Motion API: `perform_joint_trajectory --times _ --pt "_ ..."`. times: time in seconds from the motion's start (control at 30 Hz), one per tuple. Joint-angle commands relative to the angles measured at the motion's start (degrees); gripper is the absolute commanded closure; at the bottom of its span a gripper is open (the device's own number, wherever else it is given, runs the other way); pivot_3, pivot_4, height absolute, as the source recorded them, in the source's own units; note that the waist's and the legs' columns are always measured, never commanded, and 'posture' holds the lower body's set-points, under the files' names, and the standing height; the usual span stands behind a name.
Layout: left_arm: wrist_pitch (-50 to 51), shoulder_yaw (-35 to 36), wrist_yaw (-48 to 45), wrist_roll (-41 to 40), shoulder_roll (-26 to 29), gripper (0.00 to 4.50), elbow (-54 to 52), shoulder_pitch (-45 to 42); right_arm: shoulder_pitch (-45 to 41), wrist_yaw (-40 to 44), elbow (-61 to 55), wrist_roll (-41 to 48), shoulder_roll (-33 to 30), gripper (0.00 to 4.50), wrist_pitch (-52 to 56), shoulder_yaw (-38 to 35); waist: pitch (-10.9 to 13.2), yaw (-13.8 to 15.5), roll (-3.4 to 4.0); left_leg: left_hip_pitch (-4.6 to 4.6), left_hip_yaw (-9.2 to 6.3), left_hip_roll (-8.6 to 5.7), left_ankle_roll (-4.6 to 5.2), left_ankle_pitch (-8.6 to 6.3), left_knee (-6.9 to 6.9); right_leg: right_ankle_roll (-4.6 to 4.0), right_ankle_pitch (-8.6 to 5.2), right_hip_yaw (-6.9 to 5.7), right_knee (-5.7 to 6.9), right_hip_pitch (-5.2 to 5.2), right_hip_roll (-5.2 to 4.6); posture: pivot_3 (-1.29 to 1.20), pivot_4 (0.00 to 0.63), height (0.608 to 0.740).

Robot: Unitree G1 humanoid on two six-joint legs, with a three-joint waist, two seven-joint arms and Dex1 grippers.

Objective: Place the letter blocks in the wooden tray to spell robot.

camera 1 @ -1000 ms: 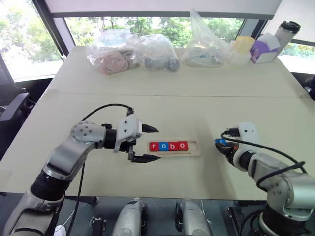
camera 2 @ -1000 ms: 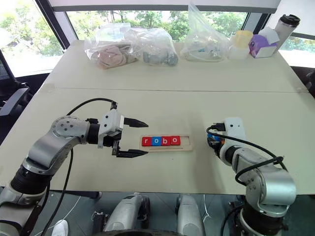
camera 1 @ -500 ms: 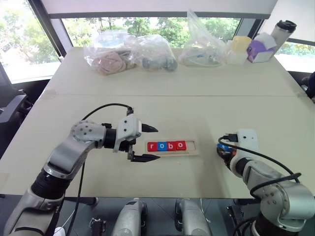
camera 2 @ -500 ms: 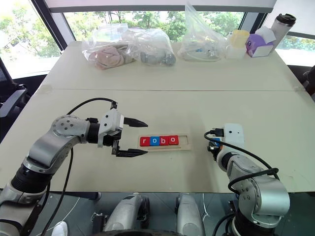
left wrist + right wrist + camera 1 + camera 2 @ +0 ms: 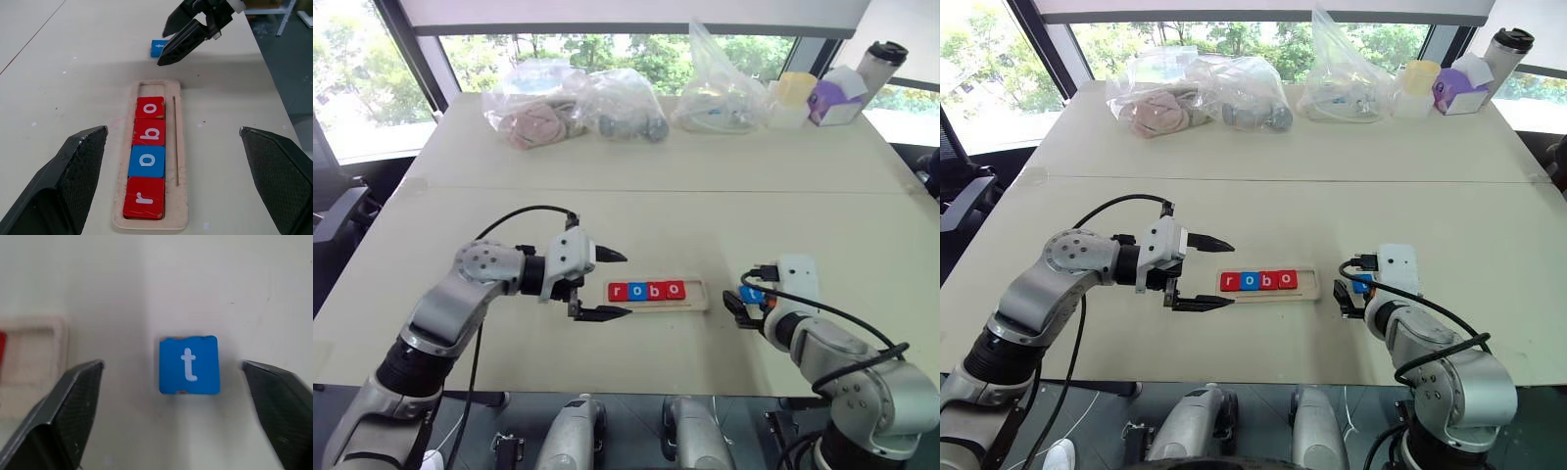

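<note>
4 blocks (image 5: 146, 163) fill our tray (image 5: 178, 161) at frame centre, spelling "robo"; the t block (image 5: 189, 364) lies on the table, lower right, between our right gripper's (image 5: 181, 382) spread, empty fingers. Left gripper (image 5: 612, 285) gapes empty.

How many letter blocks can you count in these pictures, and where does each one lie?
5. Four sit in the tray: red r, blue o, red b, red o. The blue t lies on the table beyond the tray's empty end, between the right gripper's open fingers.

White letters r, o, b, o on four blocks (image 5: 146, 162) in the wooden tray (image 5: 178, 147); t on a blue block (image 5: 189, 364).
</note>
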Motion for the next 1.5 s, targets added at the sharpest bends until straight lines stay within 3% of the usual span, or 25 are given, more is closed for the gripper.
perform_joint_trajectory --times 0.03,0.1,0.17,0.23,0.37,0.67,1.0,1.4,1.5 --pt "-1.3 0.6 -0.2 0.0 0.0 0.0 -0.6 -1.1 -5.1 12.9 0.9 9.8 -17.1 0.02 0.4 -0.4 0.0 0.0 0.01 0.0 0.01 -0.01 0.01 0.0 0.0 0.0 0.0 0.0 -0.05 0.02 -0.01 0.0 0.15 0.74" --pt "-1.3 0.5 -0.3 0.0 -0.1 0.0 -0.3 -1.4 -6.5 22.6 1.3 13.6 -29.4 0.02 -1.4 1.3 0.0 0.0 0.02 0.01 -0.01 0.01 0.02 -0.01 -0.01 0.0 0.01 -0.02 -0.21 0.08 0.01 0.0 0.15 0.74" --pt "-1.5 0.4 -0.5 0.1 -0.3 0.0 0.0 -1.7 -5.1 28.8 2.8 14.2 -37.3 0.02 -6.0 2.6 0.0 0.2 -0.06 0.0 -0.12 0.11 0.03 -0.02 -0.1 0.0 0.0 -0.19 -0.33 0.13 0.07 0.0 0.15 0.74" --pt "-1.7 0.2 -0.6 0.3 -0.5 0.0 0.3 -2.1 1.0 37.7 6.1 8.3 -46.2 0.02 -21.0 5.0 0.0 0.4 -0.07 -0.01 -0.24 0.34 0.05 -0.06 -0.19 -0.01 0.0 -0.37 -0.61 0.28 0.35 0.0 0.15 0.74" --pt "-2.3 -0.1 -0.9 0.8 -0.7 0.0 1.3 -2.9 7.7 52.1 17.7 -0.7 -53.1 0.02 -46.7 8.2 0.0 0.0 -0.09 -0.05 -0.05 0.25 0.2 -0.16 -0.16 0.05 -0.01 -0.31 -0.77 0.34 0.24 0.0 0.15 0.74" --pt "-2.6 0.4 -1.1 1.2 -0.2 0.0 1.4 -3.2 -7.8 63.4 42.5 -13.6 -48.2 0.02 -70.6 23.3 0.0 0.1 -0.11 0.04 0.14 0.29 0.23 -0.17 0.04 -0.06 0.08 -0.27 -0.7 0.31 0.13 0.0 0.15 0.74" --pt "-1.7 1.2 -0.5 0.7 0.9 0.0 -0.3 -2.3 -16.3 71.5 53.0 -20.0 -42.9 0.02 -77.8 30.1 0.0 0.2 -0.11 0.03 0.17 0.25 0.21 -0.16 0.03 -0.06 0.11 -0.28 -0.63 0.31 0.11 0.0 0.15 0.74" --pt "-1.2 1.2 -0.1 0.4 1.5 0.0 -0.9 -2.2 -18.0 73.9 55.5 -22.8 -39.8 0.02 -78.9 30.6 0.0 0.2 -0.1 0.05 0.16 0.25 0.18 -0.14 0.04 -0.06 0.13 -0.28 -0.59 0.33 0.12 0.0 0.15 0.74" --pt "-1.1 1.3 -0.1 0.4 1.6 0.0 -1.0 -2.1 -18.0 74.2 55.7 -23.3 -39.5 0.83 -79.0 30.4 0.0 0.2 -0.1 0.06 0.16 0.25 0.18 -0.14 0.04 -0.06 0.13 -0.28 -0.58 0.34 0.12 0.0 0.15 0.74"
